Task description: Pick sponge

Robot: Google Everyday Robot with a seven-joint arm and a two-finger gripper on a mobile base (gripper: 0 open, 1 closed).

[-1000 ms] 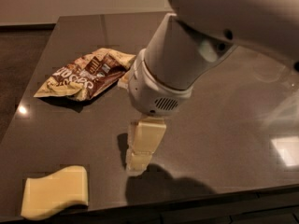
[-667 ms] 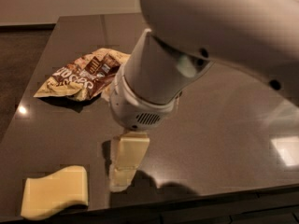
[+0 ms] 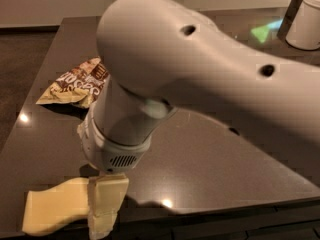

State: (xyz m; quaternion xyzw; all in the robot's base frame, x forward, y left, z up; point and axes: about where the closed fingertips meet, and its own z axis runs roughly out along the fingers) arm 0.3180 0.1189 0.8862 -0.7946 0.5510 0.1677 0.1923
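Observation:
The sponge [image 3: 52,206] is a pale yellow flat foam slab lying at the front left corner of the dark table [image 3: 210,159]. My gripper [image 3: 105,204] hangs from the large white arm and sits right over the sponge's right end, its cream-yellow fingers overlapping the sponge's edge. The fingers hide part of the sponge.
A brown and white chip bag [image 3: 75,83] lies on the table behind the gripper, partly hidden by the arm. A white container [image 3: 304,19] stands at the back right corner. The table's front edge runs just below the sponge.
The arm has swung left and down toward the camera. The gripper has moved from the table's middle front to the sponge's right end.

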